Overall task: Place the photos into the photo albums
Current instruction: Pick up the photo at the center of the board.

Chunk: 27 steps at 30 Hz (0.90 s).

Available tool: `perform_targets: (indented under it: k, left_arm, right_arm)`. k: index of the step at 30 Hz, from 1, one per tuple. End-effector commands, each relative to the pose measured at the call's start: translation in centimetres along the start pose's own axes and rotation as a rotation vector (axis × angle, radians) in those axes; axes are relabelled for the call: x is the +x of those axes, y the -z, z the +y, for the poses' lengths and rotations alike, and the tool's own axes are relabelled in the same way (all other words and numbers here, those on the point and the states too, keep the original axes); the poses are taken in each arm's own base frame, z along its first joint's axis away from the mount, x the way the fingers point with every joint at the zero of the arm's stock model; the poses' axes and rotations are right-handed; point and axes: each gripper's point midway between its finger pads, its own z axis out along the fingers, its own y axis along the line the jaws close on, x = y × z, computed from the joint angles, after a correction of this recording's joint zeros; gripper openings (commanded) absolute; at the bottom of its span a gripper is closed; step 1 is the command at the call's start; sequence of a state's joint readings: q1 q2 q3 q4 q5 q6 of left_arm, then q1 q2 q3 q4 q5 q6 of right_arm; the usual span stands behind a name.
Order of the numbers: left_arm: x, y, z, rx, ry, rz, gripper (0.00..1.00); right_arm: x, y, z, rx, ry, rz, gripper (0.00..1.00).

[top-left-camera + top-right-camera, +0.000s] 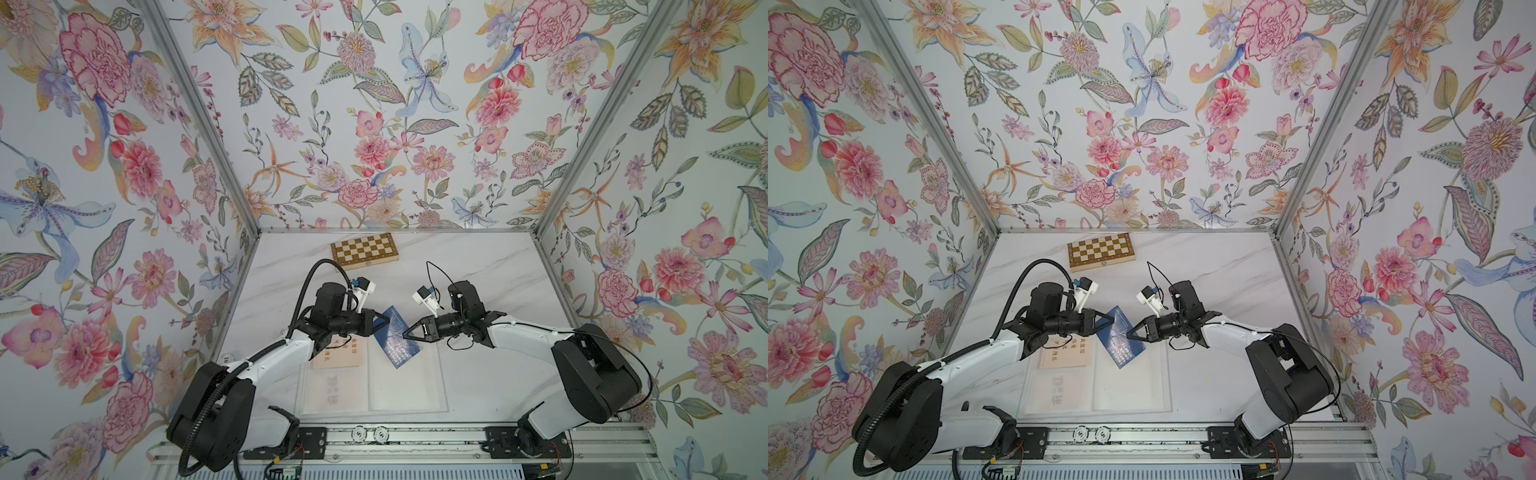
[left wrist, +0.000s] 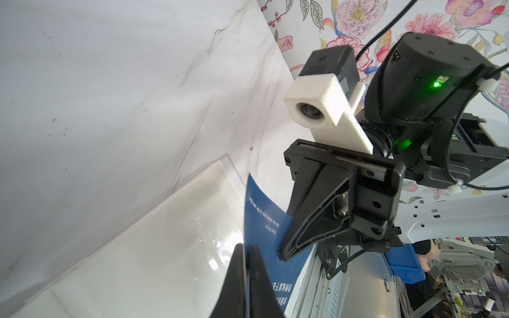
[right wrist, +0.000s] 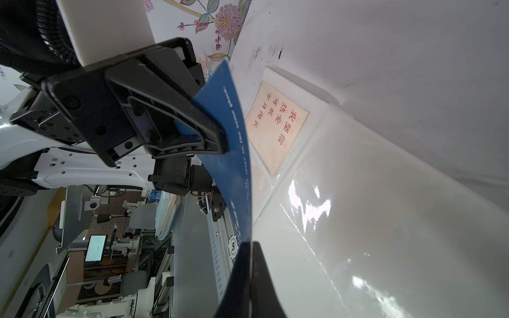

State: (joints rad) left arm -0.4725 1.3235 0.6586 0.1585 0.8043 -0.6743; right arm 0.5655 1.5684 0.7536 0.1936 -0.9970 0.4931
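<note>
Both top views: left pincer point(image 1: 388, 322) and right pincer point(image 1: 405, 335) meet almost tip to tip, each clamped shut on the navy card point(image 1: 398, 351), on opposite edges. The card hangs tilted over the far part of the open album point(image 1: 374, 392), which lies flat on the bench point(image 1: 478, 282) between the arms, close to the base rail. Can't tell whether the card's low corner touches the page.

What the top views don't give:
- Left wrist: the card edge sits between that pincer's own fingers point(image 2: 234, 278), no gap. The right pincer point(image 2: 283, 254) bites the card from the other side. Behind it are only bare glossy sleeve pages with glare.
- Right wrist: same picture mirrored. The card runs into its own fingers point(image 3: 261, 278) and the left pincer point(image 3: 221, 143) is closed on the other edge. The card bows slightly.
- Right wrist also shows most of the cream card point(image 3: 276, 124), inside a pocket at a far corner of the album. In the top views the left arm covers part of it point(image 1: 340, 353).

Top views only: the chessboard box point(image 1: 365, 249), at the far edge of the bench, well apart from the album.

Writing:
- Cream card, red characters, probably 我坚信 / 热爱 / 可抵 / 岁月漫长.
- Navy card has white print, small rows plus Chinese lines near one end point(image 2: 281, 291), too oblique to read.
- Faint grey print shows through the page near the cream card point(image 1: 332, 380), illegible.
- Round disc on the rail point(image 3: 233, 246) reads "5".
</note>
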Motion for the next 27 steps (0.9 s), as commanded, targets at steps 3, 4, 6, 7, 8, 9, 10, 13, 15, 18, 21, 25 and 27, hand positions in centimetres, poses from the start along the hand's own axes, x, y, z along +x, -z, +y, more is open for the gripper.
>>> perform_targets:
  k: [3, 4, 6, 7, 8, 9, 10, 13, 15, 18, 21, 25, 27]
  left_arm:
    - [-0.4, 0.0, 0.1, -0.023, 0.002, -0.018, 0.00]
    - [-0.6, 0.1, 0.2, -0.027, 0.003, -0.024, 0.00]
    - [-0.9, 0.4, 0.4, -0.038, 0.007, -0.038, 0.00]
    - [-1.1, 0.6, 0.4, -0.043, 0.009, -0.048, 0.00]
    - [-1.4, 0.8, 0.7, -0.054, 0.019, -0.062, 0.00]
    - [-1.6, 1.0, 1.0, -0.064, 0.028, -0.077, 0.00]
    - [-1.8, 1.3, 1.3, -0.070, 0.041, -0.095, 0.00]
    - [-2.6, 2.0, 2.3, -0.077, 0.084, -0.141, 0.00]
    - [-3.1, 2.5, 2.7, -0.078, 0.110, -0.174, 0.00]
    - [-3.7, 3.4, 3.4, -0.079, 0.153, -0.220, 0.00]
    - [-4.1, 4.2, 4.3, -0.079, 0.202, -0.269, 0.00]
    - [-4.6, 5.3, 5.2, -0.058, 0.268, -0.335, 0.00]
    - [-4.6, 5.6, 5.5, -0.046, 0.292, -0.356, 0.00]
  right_arm:
    - [-1.1, 0.4, 0.3, -0.011, 0.016, -0.009, 0.24]
    - [-1.2, 0.6, 0.3, -0.011, 0.016, -0.013, 0.29]
    - [-1.4, 0.9, 0.3, -0.006, 0.017, -0.025, 0.36]
    - [-1.5, 1.1, 0.2, -0.003, 0.013, -0.032, 0.39]
    - [-1.6, 1.4, 0.1, 0.004, 0.007, -0.042, 0.42]
    - [-1.8, 1.6, -0.1, 0.010, 0.001, -0.053, 0.44]
    - [-2.0, 1.9, -0.4, 0.016, -0.008, -0.067, 0.45]
    - [-2.5, 2.7, -1.2, 0.031, -0.048, -0.108, 0.46]
    - [-2.7, 3.1, -1.7, 0.045, -0.066, -0.131, 0.46]
    - [-2.8, 3.3, -2.2, 0.086, -0.092, -0.158, 0.46]
    - [-3.0, 3.2, -2.0, 0.103, -0.099, -0.185, 0.46]
    - [-3.4, 2.8, -1.5, 0.109, -0.105, -0.230, 0.47]
    - [-3.5, 2.6, -1.4, 0.099, -0.119, -0.258, 0.48]
